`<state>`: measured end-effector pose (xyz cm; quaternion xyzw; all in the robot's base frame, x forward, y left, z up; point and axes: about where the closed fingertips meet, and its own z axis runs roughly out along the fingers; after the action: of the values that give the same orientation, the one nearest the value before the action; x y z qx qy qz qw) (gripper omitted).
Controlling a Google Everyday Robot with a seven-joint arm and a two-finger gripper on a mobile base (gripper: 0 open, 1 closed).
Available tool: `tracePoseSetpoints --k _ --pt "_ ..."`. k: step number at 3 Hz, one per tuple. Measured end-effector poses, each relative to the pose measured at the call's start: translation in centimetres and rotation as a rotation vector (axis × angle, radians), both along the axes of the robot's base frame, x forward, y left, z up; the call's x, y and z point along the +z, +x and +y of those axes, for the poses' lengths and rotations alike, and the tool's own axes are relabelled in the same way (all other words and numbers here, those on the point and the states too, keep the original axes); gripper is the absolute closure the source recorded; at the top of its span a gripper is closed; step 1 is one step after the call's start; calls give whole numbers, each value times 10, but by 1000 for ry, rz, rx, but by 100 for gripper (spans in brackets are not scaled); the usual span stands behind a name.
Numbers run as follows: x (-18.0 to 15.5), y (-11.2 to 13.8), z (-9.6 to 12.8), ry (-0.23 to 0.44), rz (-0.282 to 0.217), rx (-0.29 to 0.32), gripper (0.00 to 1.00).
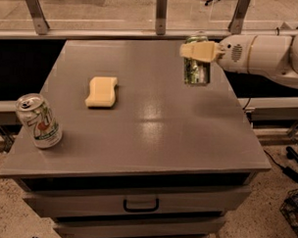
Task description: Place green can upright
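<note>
The green can [196, 69], dark green with white speckles and silver ends, is held about upright over the far right of the grey table [148, 140], its base clear of the surface. My gripper [197, 50] comes in from the right on a white arm [261, 52]. Its cream fingers [199, 52] are shut on the can's upper part.
A pale 7UP can [39, 121] stands upright at the table's front left corner. A yellow sponge [102, 91] lies left of centre. A drawer with a handle [141, 205] is below the tabletop. A metal rail runs behind the table.
</note>
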<state>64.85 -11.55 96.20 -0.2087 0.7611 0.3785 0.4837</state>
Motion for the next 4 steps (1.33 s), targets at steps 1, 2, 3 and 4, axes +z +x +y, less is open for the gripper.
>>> tracePoseSetpoints --k 1,2,3,4 --pt "8 -7 -4 2 -81 25 100" --pt "7 -5 -3 7 -108 32 100" --pt "9 -5 -1 -1 -198 113 100" --pt "14 -15 6 -99 -350 239 100"
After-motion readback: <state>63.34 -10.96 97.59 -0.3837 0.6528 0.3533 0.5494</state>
